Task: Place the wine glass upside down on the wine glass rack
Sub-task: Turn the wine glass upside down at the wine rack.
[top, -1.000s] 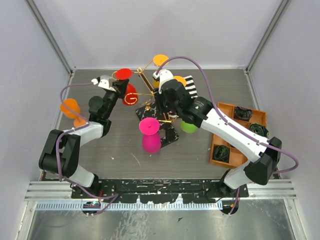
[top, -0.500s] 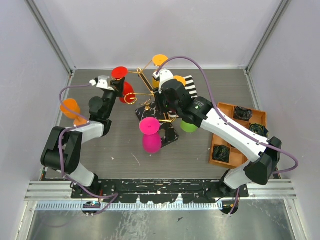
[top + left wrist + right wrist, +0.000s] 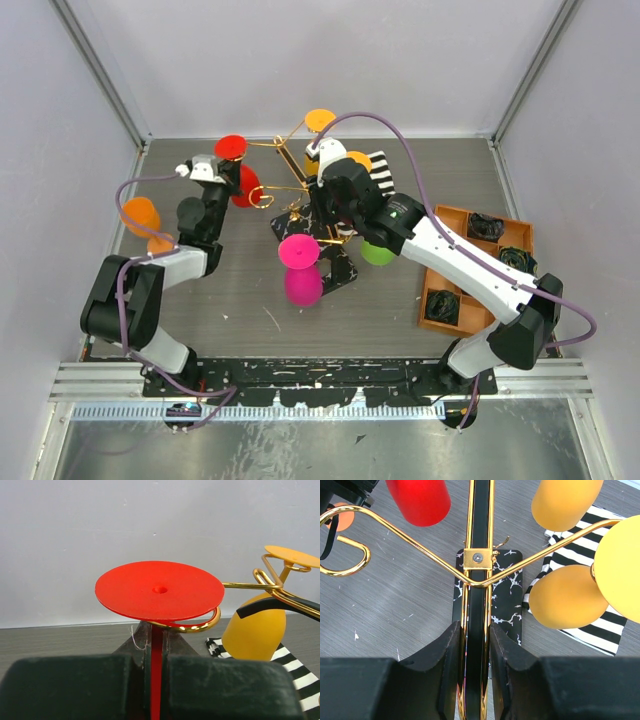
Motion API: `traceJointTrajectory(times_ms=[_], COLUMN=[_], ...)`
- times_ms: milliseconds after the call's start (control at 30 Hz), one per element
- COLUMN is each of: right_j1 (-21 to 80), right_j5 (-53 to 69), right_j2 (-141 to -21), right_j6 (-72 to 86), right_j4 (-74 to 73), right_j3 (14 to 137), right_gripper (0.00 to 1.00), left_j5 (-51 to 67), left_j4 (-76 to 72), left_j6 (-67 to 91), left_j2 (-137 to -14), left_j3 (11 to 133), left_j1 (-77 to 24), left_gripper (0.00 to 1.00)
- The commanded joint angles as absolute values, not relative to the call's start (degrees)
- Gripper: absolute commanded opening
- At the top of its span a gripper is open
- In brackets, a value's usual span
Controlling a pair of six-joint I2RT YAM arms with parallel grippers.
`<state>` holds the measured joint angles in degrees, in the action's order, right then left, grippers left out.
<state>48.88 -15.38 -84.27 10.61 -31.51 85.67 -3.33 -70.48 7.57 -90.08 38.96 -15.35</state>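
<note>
A red wine glass hangs upside down, its round foot [image 3: 160, 590] on top and its stem [image 3: 156, 670] pinched between the fingers of my left gripper [image 3: 156, 645], which is shut on it. From above, the foot [image 3: 231, 146] and bowl [image 3: 246, 186] are just left of the wine glass rack [image 3: 300, 190]. A gold scroll end [image 3: 202, 625] curls right under the foot's right side. My right gripper [image 3: 476, 645] is shut on the rack's upright gold post [image 3: 480, 535], above its black marbled base [image 3: 507, 605].
Pink [image 3: 300, 268], green [image 3: 377, 253] and yellow-orange [image 3: 320, 120] glasses hang on the rack. An orange glass [image 3: 140, 215] stands at the left. A striped cloth [image 3: 383, 180] lies behind the rack. A brown tray [image 3: 452, 215] with dark items sits at the right.
My left gripper has carried the red glass a little to the left, away from the rack's post. The right arm and the rack have stayed put.
</note>
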Motion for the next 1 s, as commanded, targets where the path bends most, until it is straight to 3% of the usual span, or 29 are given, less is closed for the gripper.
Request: traceJointTrajectory(times_ms=[0,667,867,967], right_j1=[48.17,48.10,48.08,48.10], right_j5=[-15.47,-15.07,-15.12,-15.19], right_j2=[-85.52,-85.34,-85.34,-85.25], right_j6=[9.23,9.39,9.36,9.23], right_j4=[-30.93,-30.86,-30.85,-30.89], right_j3=[85.27,85.28,85.26,85.18], right_gripper=[0.28,0.29,0.29,0.29], left_j5=[-5.42,7.38,7.99,6.54], left_j4=[-74.75,-71.60,-70.14,-69.29], left_j6=[6.95,11.95,12.16,11.80], left_j2=[-86.97,-83.39,-84.67,-84.47], left_j3=[36.52,34.48,35.76,35.79], left_j1=[-15.11,-15.14,-15.15,-15.12], left_gripper=[0.00,0.01,0.05,0.16])
